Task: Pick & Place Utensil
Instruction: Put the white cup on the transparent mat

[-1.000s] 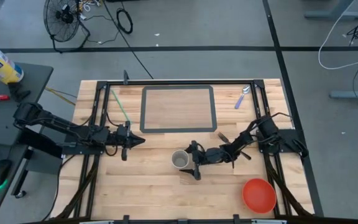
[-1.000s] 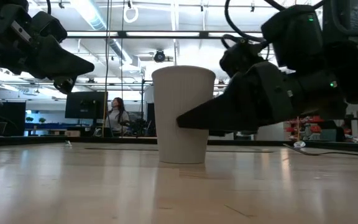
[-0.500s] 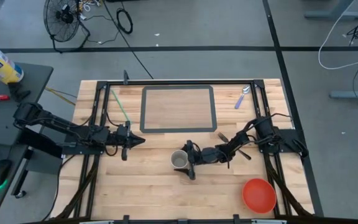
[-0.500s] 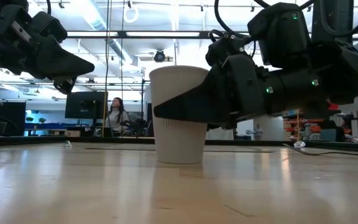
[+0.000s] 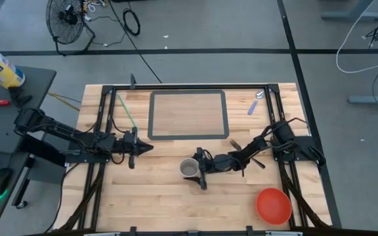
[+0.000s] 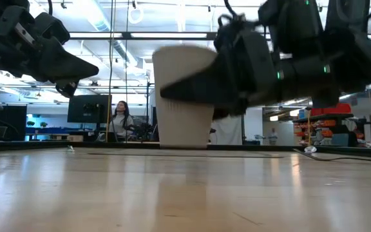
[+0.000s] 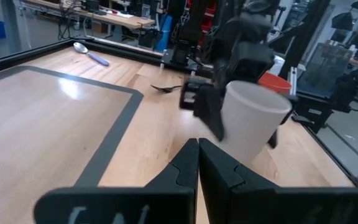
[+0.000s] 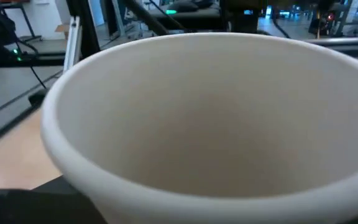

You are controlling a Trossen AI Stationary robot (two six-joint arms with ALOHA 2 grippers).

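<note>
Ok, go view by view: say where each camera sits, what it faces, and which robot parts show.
High: overhead, facing straight down on the table; both arms, white paper cup.
Low: table height, facing the room; cup lifted, right gripper around it.
Left wrist: behind the shut left gripper, facing the cup, spoon, fork.
Right wrist: looks into the cup.
All share the cup.

My right arm reaches in from the table's right edge, stretched low toward the middle, wrist near level. Right gripper [image 5: 196,172] has its fingers either side of the paper cup [image 5: 189,169], closed against its wall. Left arm waits over the left side of the table, pointing inward, left gripper [image 5: 148,148] fingers pressed together, clear of the wood.
</note>
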